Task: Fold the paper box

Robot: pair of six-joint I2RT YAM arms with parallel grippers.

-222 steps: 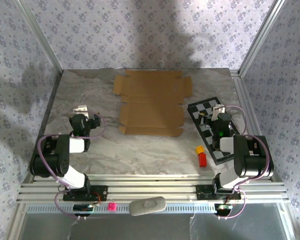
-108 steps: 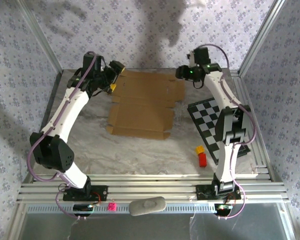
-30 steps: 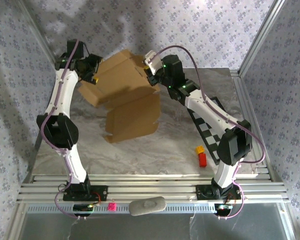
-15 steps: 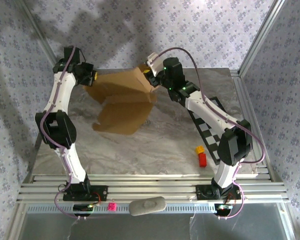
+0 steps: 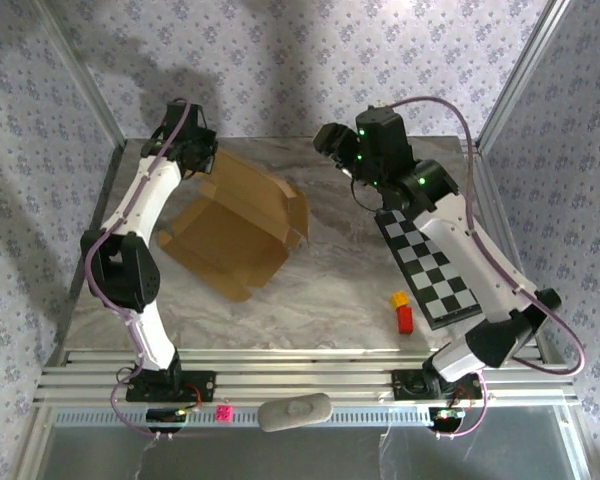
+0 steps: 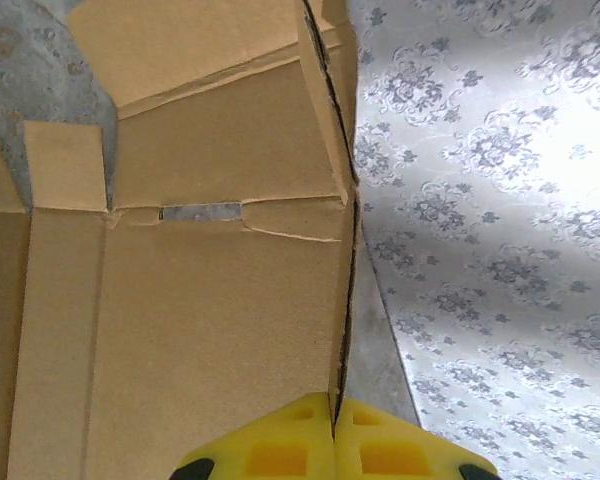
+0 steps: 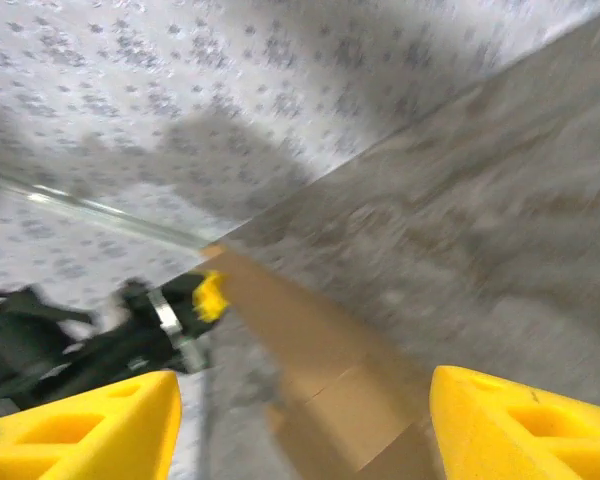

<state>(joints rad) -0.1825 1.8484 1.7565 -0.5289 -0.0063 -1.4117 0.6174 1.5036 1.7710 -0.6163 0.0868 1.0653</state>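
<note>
Top external view: paper box [image 5: 235, 225] is lying half open on the left-centre of the table [image 5: 320, 295]. One panel is tilting up toward the back-left corner. The left gripper [image 5: 202, 158] is pinching the raised far edge there. The right gripper [image 5: 330, 138] is hovering over the back-middle of the table, apart from the cardboard and carrying nothing. A checkered board [image 5: 435, 265] and a red block [image 5: 404, 319] with a yellow block [image 5: 399, 298] are sitting on the right, well apart from the box.

Left wrist view: the left gripper [image 6: 333, 432] is showing its yellow pads pressed together on a thin cardboard edge (a tight pinch, no gap). The paper box [image 6: 200, 300] is spreading away from it, creases and a small tab showing.

Right wrist view (blurry): the right gripper [image 7: 300, 440] is standing with its fingers [image 7: 80, 430] wide apart and nothing between them. The paper box [image 7: 310, 350] is lying ahead on the table, with the left gripper [image 7: 208, 295] at its far end.

Step in hand, as I judge it: one side is being held up while the other arm is looking for a new hold, so folding is only starting. The next move is probably calling for the right gripper to come down on the free near flap and turn it along its crease while the left is steadying the box. The risk is the panel buckling or slipping from the pinch.
</note>
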